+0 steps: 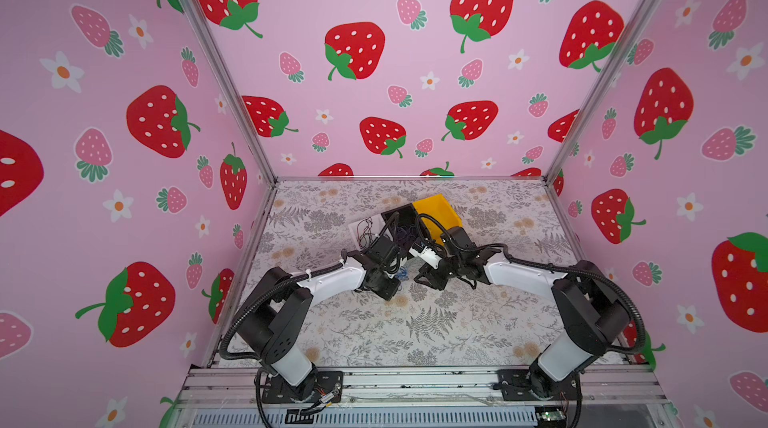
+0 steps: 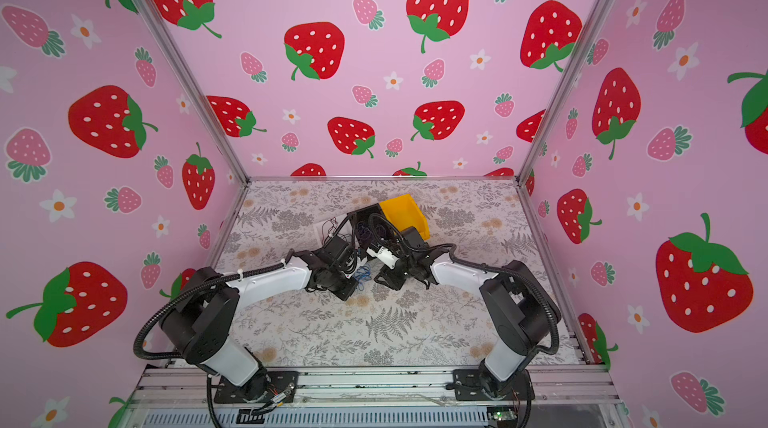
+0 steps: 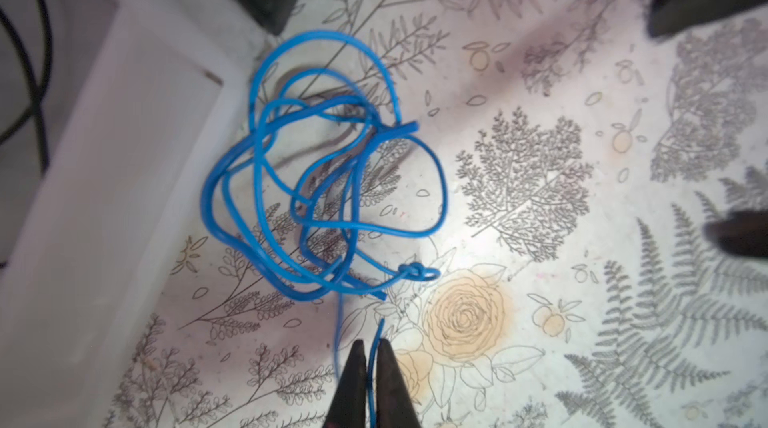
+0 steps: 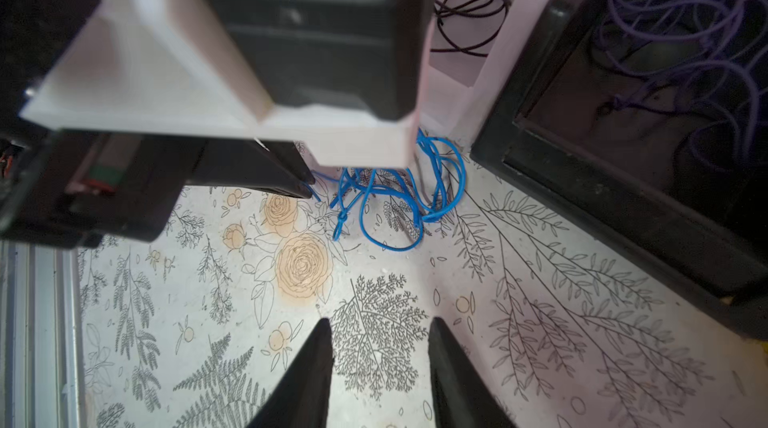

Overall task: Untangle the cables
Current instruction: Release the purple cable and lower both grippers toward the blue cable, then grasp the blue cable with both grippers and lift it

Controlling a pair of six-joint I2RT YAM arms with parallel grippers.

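Left gripper (image 3: 370, 343): the two dark fingers are drawn together, and a single thin strand of the blue cables (image 3: 353, 214) is pinched between them, just above the floral table cover (image 3: 540, 280). Right gripper (image 4: 380, 322): the fingers are held apart, nothing is caught between them, and they are poised over bare cover, short of the blue tangle. Blue cables: a loose bundle of loops is laid on the cover, just beside a corner of the white tray (image 3: 104, 156) and near a corner of the black bin (image 4: 582, 197); whether bundle and tray touch cannot be told. Several cut ends are seen sticking out of the bundle, and a small tight knot (image 3: 415, 272) is tied on the side towards the left gripper. Whether one wire or several are involved cannot be told. In both top views the bundle (image 1: 401, 274) is found between the two grippers, which are brought close together at mid-table, and it is partly hidden by the left wrist. Black cables (image 4: 465, 2): thin and curled, contained in the white tray. Purple cables (image 4: 681, 44): a loose heap of loops, contained in the black bin. Yellow bin (image 1: 436, 210): set against the far side of the black bin from the tray; its contents are hidden. White tray, black bin and yellow bin are ranged side by side beyond the grippers, towards the back wall.
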